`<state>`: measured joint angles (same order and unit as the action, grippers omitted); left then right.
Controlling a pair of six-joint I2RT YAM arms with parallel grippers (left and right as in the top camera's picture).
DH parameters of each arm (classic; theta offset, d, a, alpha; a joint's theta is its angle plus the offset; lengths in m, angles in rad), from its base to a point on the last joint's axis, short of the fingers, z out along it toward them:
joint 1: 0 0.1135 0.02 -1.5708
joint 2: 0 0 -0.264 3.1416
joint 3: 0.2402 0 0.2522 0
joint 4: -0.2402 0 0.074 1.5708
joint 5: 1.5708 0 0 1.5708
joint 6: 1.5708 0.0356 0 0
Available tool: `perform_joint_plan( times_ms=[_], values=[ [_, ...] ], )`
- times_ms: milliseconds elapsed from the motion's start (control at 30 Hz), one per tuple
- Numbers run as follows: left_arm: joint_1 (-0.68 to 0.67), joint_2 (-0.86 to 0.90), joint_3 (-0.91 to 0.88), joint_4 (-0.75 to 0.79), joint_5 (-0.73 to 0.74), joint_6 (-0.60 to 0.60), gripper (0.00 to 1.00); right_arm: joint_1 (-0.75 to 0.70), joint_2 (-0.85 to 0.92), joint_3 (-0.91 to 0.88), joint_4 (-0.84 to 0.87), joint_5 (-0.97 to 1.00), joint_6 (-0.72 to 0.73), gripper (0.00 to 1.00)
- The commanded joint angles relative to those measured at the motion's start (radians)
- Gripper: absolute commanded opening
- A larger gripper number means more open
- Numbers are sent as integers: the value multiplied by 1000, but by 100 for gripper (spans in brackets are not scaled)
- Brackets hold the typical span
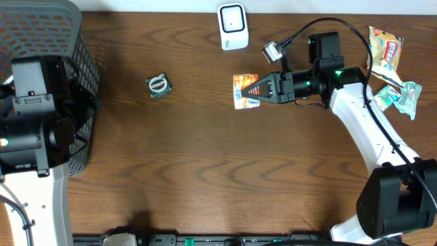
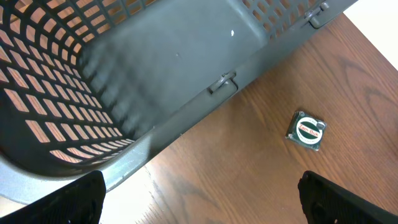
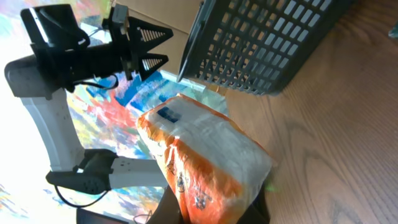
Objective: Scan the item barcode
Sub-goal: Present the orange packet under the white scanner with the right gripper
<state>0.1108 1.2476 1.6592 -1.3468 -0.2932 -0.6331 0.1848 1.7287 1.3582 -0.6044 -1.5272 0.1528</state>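
Right hand [image 1: 255, 89] clamps the orange packet [image 1: 240, 96]; left hand [image 2: 199, 208] gapes empty. Crinkled wrap could hide its barcode from the scanner [image 1: 233, 26].

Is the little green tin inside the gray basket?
No, the green tin lies on the wooden table, apart from the gray basket.
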Motion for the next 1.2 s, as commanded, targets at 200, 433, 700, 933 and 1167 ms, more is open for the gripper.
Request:
perform_joint_plan(
  times_ms=[200, 433, 700, 933, 1167],
  values=[
    [5, 1, -5, -3, -10, -16, 98, 71, -16, 4, -28, 458, 76, 1],
    [5, 1, -5, -3, -10, -16, 98, 232, -12, 4, -113, 1145, 126, 1],
    [5, 1, -5, -3, -10, -16, 98, 254, 117, 140, -129, 1257, 97, 1],
    [5, 1, -5, -3, -10, -16, 98, 257, 384, 596, -317, 1659, -32, 1],
    [5, 1, -5, -3, -10, -16, 98, 261, 612, 882, -211, 1954, -237, 1]
  ],
)
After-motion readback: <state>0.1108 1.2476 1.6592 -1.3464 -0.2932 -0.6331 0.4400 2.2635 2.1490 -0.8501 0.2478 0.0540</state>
